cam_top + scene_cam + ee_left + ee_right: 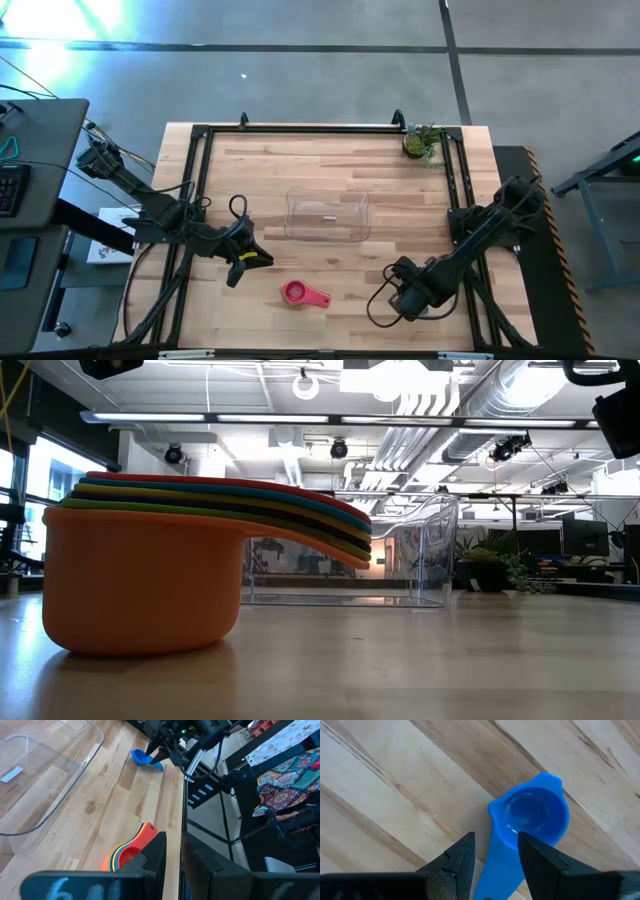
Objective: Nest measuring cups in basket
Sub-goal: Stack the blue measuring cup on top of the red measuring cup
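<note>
Measuring cups are scattered over a wooden table (330, 170), not yet gathered in the basket (327, 217). The table is seen from above as a pale butcher-block top framed by black rails, with a small potted plant (424, 142) at a far corner. The basket, a clear plastic bin, is placed at the table's middle and appears empty apart from a small label, so it can be reached by either arm.

A nested stack of cups (150, 565), orange at the bottom with coloured rims layered above, is set near the front edge on the left arm's side; in the overhead view only its pinkish-red top cup shows there. The left hand (238, 256) is held well above that stack, and its fingers (155, 852) are nearly together with only a thin gap, gripping nothing that can be seen. It is judged to be placed there for handling the stack.


A blue cup (532, 817) lies upright on the right side. The right hand (495, 852) is lowered over it, fingers apart and set on either side of the flat handle, which is judged to be a ready position for a pinch; no contact can be confirmed.
</note>
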